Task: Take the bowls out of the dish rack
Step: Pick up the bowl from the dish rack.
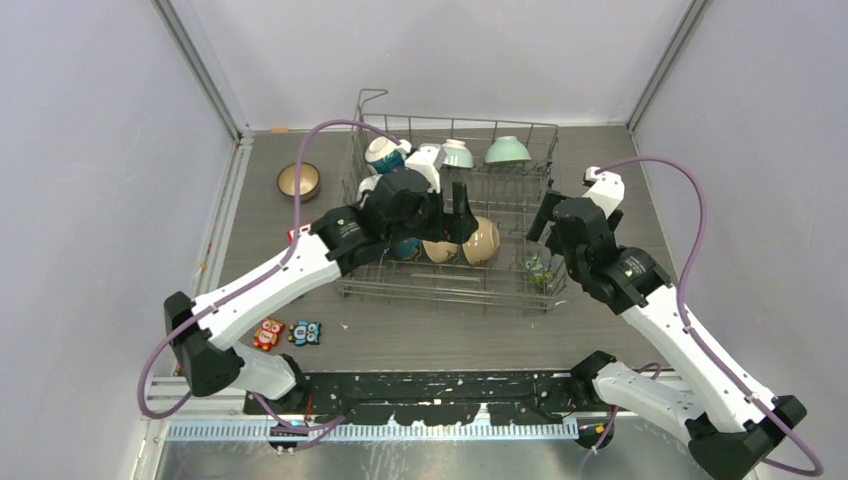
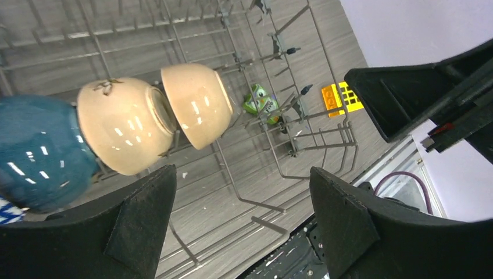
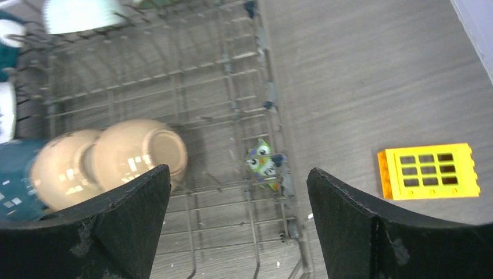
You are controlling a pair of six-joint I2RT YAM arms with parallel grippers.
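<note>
Wire dish rack (image 1: 520,124) sat toward the far edge of the table (image 1: 420,335), its long axis running left to right along that edge, with a raised loop (image 1: 368,98) at its far-left corner. Several bowls stood in it. In the near row, two beige bowls (image 2: 125,125) (image 2: 197,104) lay tipped on their sides, touching, their feet pointing toward the rack's right end. A dark teal bowl (image 2: 40,151) pressed against the left one. Along the far row were a blue-and-white bowl (image 1: 383,152), a pale bowl (image 1: 457,152) and a mint green bowl (image 1: 508,150). A brown bowl (image 1: 298,180) stood mouth-up on the table, outside the rack, near the far-left corner.

The left gripper (image 2: 242,174) hung over the middle of the rack, just above the beige bowls, its jaws spread wide with nothing between them. The right gripper (image 3: 238,171) hung over the rack's right end, its jaws also spread wide and holding nothing. A small green owl toy (image 3: 261,163) lay inside the rack near its near-right corner, and a yellow block (image 3: 427,171) lay on the table just beyond the rack's right end.
</note>
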